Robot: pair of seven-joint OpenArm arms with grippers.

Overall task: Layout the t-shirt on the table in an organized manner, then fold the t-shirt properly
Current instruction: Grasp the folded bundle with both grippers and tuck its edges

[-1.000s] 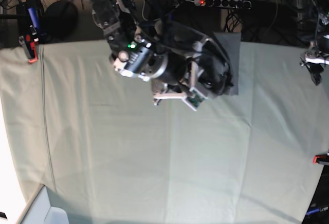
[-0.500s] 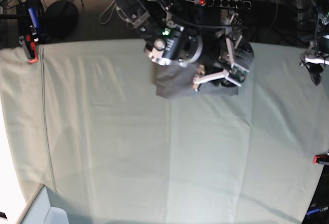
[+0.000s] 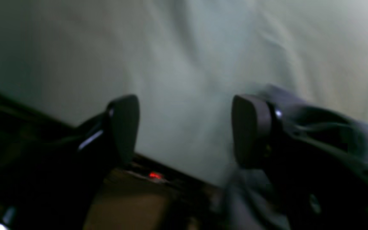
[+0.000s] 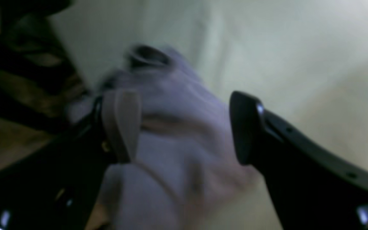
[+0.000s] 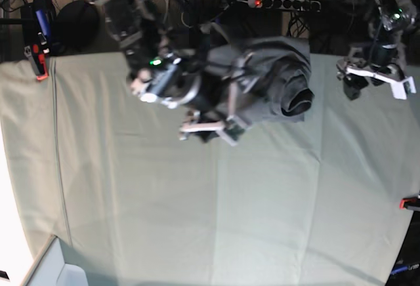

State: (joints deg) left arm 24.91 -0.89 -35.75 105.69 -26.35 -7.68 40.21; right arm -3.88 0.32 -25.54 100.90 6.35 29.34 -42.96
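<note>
T-shirt [image 5: 269, 79] lies bunched in a grey heap at the far edge of the table [image 5: 197, 220], a little right of the middle, with one part rolled into a dark tube at its right end.

Going from the left in the base view: a red-and-black clamp [image 5: 38, 60] grips the pale green cloth at the far left corner. Next comes the right arm, reaching in from the back edge, its right gripper [image 5: 207, 128] hanging low over the cloth just beside the left end of the heap. In the right wrist view its jaws stand wide apart, with blurred grey fabric [image 4: 171, 143] showing between and behind them; nothing is pinched, and I cannot tell whether either pad touches the shirt. The front half of the table is bare, creased green cloth.

Further right, past the heap and well apart from it, the left gripper [image 5: 374, 79] hovers at the far right edge. The left wrist view shows its jaws spread too, with only pale cloth in the gap and a fold of grey fabric [image 3: 244, 198] low beside the right-hand finger [image 3: 251, 131]. Another red clamp [image 5: 410, 202] sits at the right edge.
</note>
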